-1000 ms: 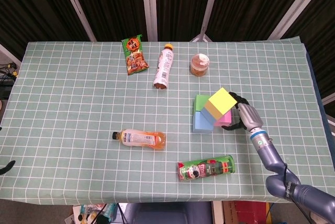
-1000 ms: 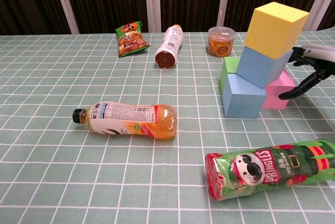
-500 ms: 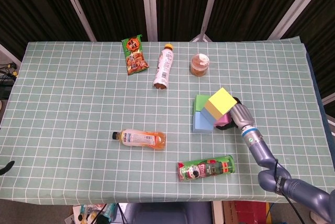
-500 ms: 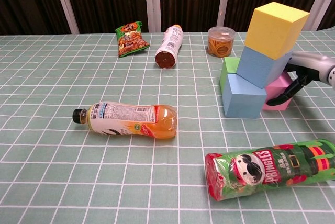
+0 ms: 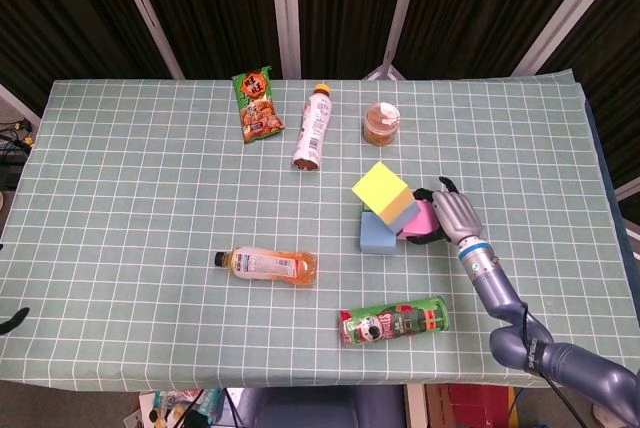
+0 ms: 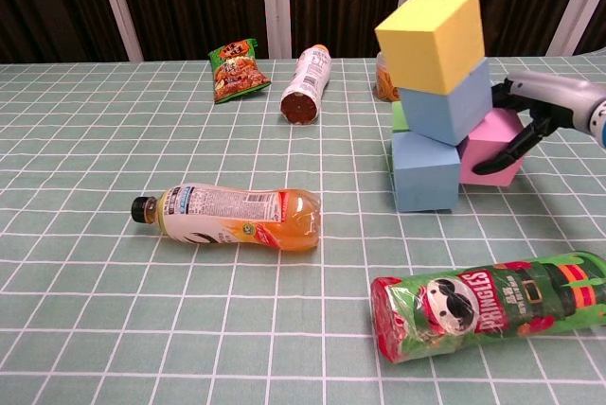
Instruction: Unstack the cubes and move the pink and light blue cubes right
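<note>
So the right hand (image 6: 530,116) has its fingers wrapped around the pink cube (image 6: 492,145), which looks tilted with one edge lifted off the table (image 5: 120,188). That cube sits toward the right half of the table, about midway between the far and near edges. Pressed right up against its left side is the rest of the stack: a light blue cube (image 6: 424,170) on the table, a second light blue cube (image 6: 445,102) perched crooked on top of it and leaning on the pink one, and the yellow cube (image 6: 431,26) up top, also tilted. There's a green cube (image 6: 399,115) peeking out behind the stack. The hand comes in from the right side, so the pink cube is between it and the blue ones. Can see only a finger of the left hand, at the left edge of the head view. Near the table's front edge lies a Pringles can (image 6: 492,310).
</note>
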`<state>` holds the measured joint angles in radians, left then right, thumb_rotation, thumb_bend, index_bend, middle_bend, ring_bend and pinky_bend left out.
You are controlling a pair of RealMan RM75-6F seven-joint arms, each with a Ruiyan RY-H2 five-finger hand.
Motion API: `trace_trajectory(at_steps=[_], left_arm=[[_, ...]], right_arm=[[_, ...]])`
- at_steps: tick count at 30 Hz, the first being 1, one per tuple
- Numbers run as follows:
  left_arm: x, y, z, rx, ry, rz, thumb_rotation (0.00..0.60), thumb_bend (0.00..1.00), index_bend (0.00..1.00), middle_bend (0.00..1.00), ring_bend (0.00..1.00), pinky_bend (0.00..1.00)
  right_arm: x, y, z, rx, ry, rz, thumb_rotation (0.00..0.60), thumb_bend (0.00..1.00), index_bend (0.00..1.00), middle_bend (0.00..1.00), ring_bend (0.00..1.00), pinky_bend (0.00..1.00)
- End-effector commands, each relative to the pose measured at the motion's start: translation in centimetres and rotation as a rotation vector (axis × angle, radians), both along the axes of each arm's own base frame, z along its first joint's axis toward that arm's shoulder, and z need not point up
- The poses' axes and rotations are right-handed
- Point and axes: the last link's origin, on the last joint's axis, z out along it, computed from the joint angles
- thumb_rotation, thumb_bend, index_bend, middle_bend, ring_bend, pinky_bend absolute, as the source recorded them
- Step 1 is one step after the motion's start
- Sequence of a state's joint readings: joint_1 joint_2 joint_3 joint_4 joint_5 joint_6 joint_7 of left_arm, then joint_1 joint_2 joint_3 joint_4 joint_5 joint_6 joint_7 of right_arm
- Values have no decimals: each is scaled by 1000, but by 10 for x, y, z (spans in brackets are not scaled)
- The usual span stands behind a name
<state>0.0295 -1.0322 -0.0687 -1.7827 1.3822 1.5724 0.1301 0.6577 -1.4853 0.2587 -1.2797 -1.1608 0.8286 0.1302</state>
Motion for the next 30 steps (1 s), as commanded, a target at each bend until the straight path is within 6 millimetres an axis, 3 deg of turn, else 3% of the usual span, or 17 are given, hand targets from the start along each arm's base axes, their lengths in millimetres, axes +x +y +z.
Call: trace_trajectory(at_steps=[1,6,10,26,30], left_arm=[[0,-1,1,2,-5,-3,600,151,185,0,0,0],[-3,-1,6,20,-17,5,600,151,185,0,0,0],[-4,-1,7,18,-24,2,600,151,185,0,0,0],[-1,-2,3,6,-8,-6,600,152,185,0,0,0],[-1,-1,3,13,-3,-1,600,151,185,0,0,0]], right_arm=[[25,-7,8,-36,-13,43,600,188,652,481,533,33],[55,0,15,-70,-57,96,600,188,653,482,534,36],[58,1,18,-85,-60,73,600,188,653,482,534,36],[-22,-4,21,-101,61,-91,600,188,653,482,534,36],[-33,-5,18,-98,73,-104,600,188,641,455,454,27]])
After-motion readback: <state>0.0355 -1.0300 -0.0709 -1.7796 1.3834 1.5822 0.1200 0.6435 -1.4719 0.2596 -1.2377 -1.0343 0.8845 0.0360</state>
